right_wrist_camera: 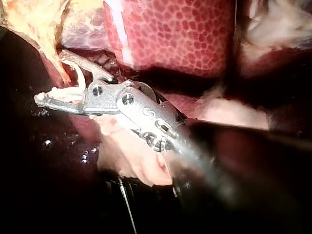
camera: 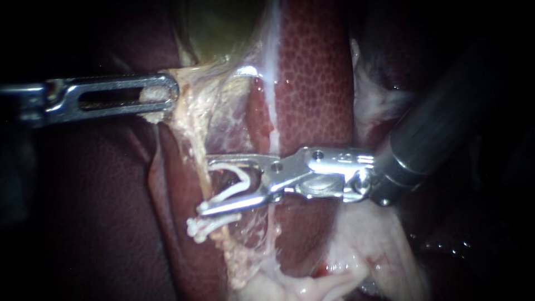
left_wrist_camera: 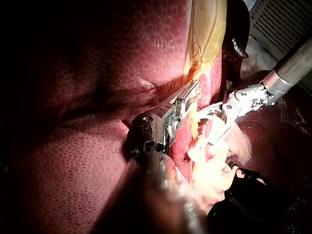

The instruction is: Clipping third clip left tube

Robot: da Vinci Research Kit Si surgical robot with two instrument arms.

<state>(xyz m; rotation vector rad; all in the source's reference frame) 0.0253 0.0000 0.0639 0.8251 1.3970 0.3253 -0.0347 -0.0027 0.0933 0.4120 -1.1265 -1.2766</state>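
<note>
Dark red liver [camera: 312, 83], mottled and wet, filled the background of the endoscope view, with the greenish gallbladder [camera: 223, 28] at the upper edge. Pale, stringy tissue [camera: 186, 111] hung down from the gallbladder across the liver.

The robot's left instrument [camera: 167, 92] came in level from the left. Its long slotted jaws were closed together on the upper end of that pale tissue, and the left wrist view showed the same grip, with yellowish tissue pinched between the two jaws.

From the gripped tissue a thin, cream-coloured tube [camera: 196, 150] ran downward over the liver.

The robot's right instrument [camera: 214, 187] entered from the upper right on a thick dark shaft. Its two metal jaws stood apart in a wedge pointing toward the tube. Between them sat an open clip [camera: 245, 177], white and curved, one arm lying along each jaw, so that the jaws held it from both sides. The tube crossed the mouth of the jaws at their tips. Whether it lay fully inside the open clip could not be told from any view.

Just below the lower jaw, two closed clips [camera: 207, 224], also white, sat squeezed across the same tube. More pale tissue spread out beneath them.
</note>
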